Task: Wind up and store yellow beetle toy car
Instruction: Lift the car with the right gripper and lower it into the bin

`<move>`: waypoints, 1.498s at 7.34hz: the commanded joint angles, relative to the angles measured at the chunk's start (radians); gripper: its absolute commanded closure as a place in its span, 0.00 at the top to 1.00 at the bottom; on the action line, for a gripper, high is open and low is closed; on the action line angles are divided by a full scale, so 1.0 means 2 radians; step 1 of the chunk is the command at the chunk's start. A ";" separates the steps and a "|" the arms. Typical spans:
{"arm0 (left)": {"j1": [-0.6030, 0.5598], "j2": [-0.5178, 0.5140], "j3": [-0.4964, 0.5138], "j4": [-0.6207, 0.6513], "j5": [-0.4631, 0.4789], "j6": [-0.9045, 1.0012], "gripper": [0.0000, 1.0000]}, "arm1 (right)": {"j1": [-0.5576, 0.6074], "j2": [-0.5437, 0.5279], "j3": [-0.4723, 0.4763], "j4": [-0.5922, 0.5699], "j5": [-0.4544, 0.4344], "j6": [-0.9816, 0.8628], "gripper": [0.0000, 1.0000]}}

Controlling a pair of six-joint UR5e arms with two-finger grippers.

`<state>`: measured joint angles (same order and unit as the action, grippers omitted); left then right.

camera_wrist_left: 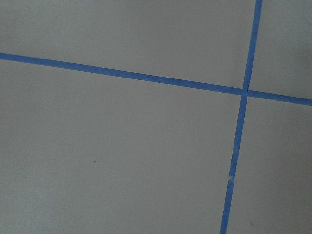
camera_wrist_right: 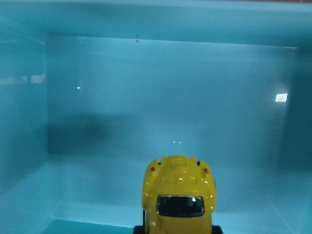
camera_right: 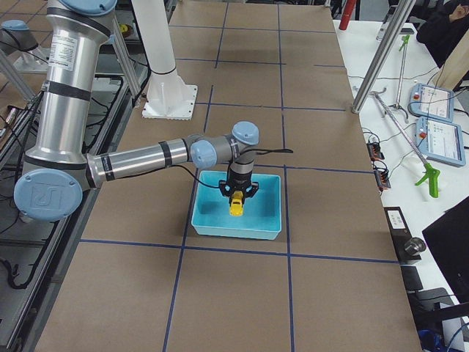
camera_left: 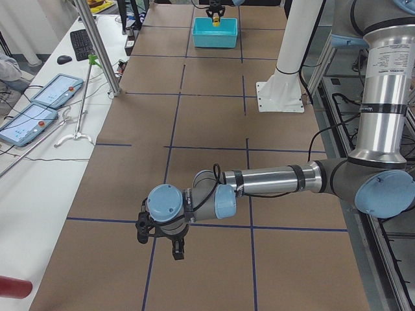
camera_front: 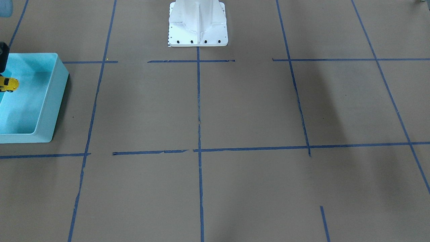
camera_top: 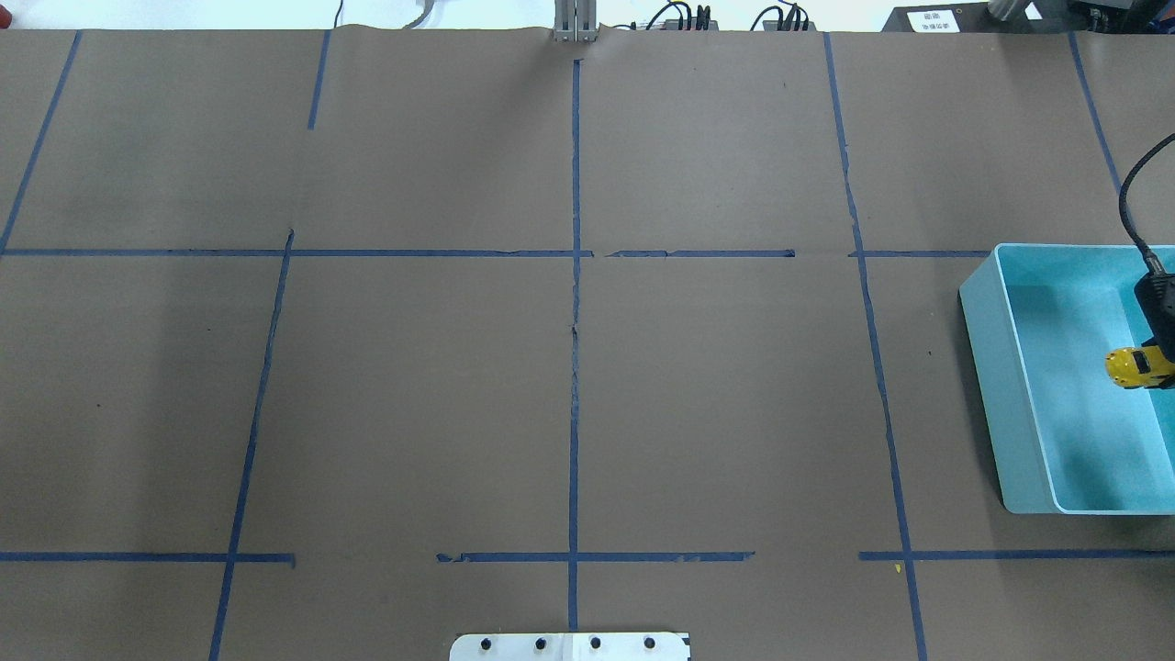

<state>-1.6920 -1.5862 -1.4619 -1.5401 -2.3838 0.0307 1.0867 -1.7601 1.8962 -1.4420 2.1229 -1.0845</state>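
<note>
The yellow beetle toy car [camera_top: 1138,367] hangs from my right gripper [camera_top: 1157,349], which is shut on it, inside the teal bin [camera_top: 996,367] at the table's right end. The car stays a little above the bin floor [camera_wrist_right: 146,97]. It also shows in the right wrist view [camera_wrist_right: 179,197], in the front-facing view [camera_front: 8,84] and in the exterior right view [camera_right: 237,206]. My left gripper [camera_left: 160,243] shows only in the exterior left view, high over bare brown paper far from the bin. It is open.
The table is covered with brown paper marked by blue tape lines [camera_top: 576,367]. The white robot pedestal [camera_front: 198,27] stands at the robot's edge. A side table with tablets [camera_left: 39,107], a keyboard and cables runs along the operators' side.
</note>
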 commanded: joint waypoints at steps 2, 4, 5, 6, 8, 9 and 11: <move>0.000 0.000 0.000 0.000 0.000 0.000 1.00 | 0.000 0.024 -0.076 0.071 0.000 0.025 0.00; 0.000 -0.001 0.001 0.000 0.000 0.000 1.00 | -0.002 0.023 -0.078 0.069 0.005 0.026 0.01; 0.000 -0.001 0.001 0.000 0.000 0.000 1.00 | -0.003 0.023 -0.081 0.069 0.006 0.026 0.02; 0.000 -0.001 0.001 0.000 0.000 0.000 1.00 | -0.005 0.020 -0.081 0.068 0.008 0.026 0.04; 0.000 -0.001 0.001 0.000 0.000 0.000 1.00 | -0.007 0.020 -0.090 0.068 0.008 0.021 0.42; 0.000 -0.002 0.001 0.000 0.000 -0.001 1.00 | -0.009 0.020 -0.092 0.070 0.008 0.021 0.68; 0.000 -0.002 0.001 0.000 0.000 -0.001 1.00 | -0.010 0.020 -0.093 0.070 0.010 0.022 1.00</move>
<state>-1.6920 -1.5891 -1.4604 -1.5401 -2.3838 0.0294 1.0693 -1.7195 1.7119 -1.3022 2.1401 -1.0413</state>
